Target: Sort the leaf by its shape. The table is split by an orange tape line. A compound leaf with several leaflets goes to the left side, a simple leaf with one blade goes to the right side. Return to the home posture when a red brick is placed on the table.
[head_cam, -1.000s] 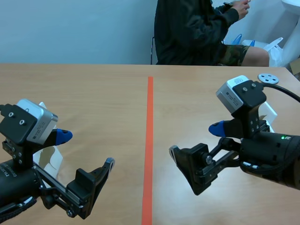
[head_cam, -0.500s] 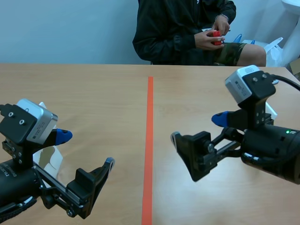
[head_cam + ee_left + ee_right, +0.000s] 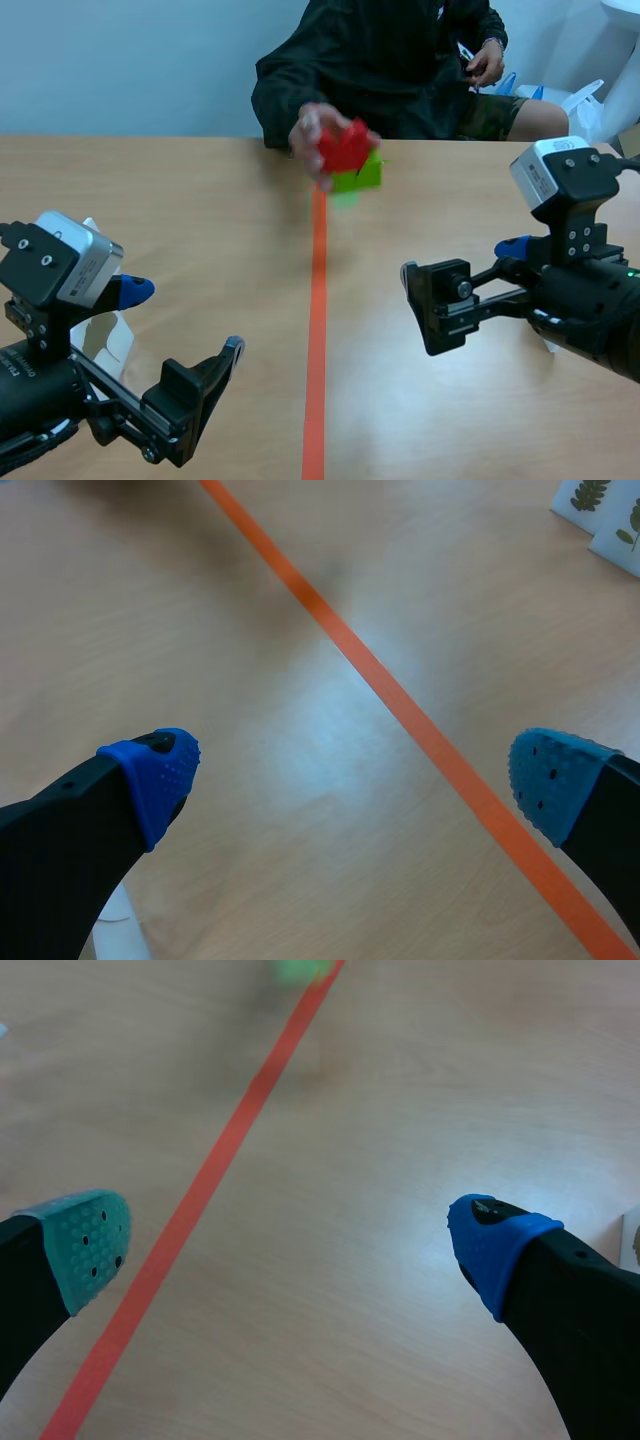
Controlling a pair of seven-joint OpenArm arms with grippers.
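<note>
A wooden table (image 3: 200, 200) is being viewed from between two black robot arms, with an orange tape line (image 3: 316, 330) running down its middle. At the near left, the left gripper (image 3: 185, 320) is being held low over the table with its fingers spread wide and nothing between them. In its wrist view the blue pads (image 3: 160, 770) are being shown far apart, with the tape passing between them. At the right, the right gripper (image 3: 460, 260) is likewise being held wide apart and is gripping nothing. In its wrist view only bare wood and tape are being shown between its fingers. Two white leaf cards (image 3: 590, 494) are lying well ahead of the left gripper, across the tape from its left finger. At the far end of the table, a red object (image 3: 343, 145) is being held over the tape line in a person's hand (image 3: 312, 135), with a green object (image 3: 358, 177) just under it. Both are blurred, so it cannot be told whether the green one is a leaf. Both are well apart from either gripper.
</note>
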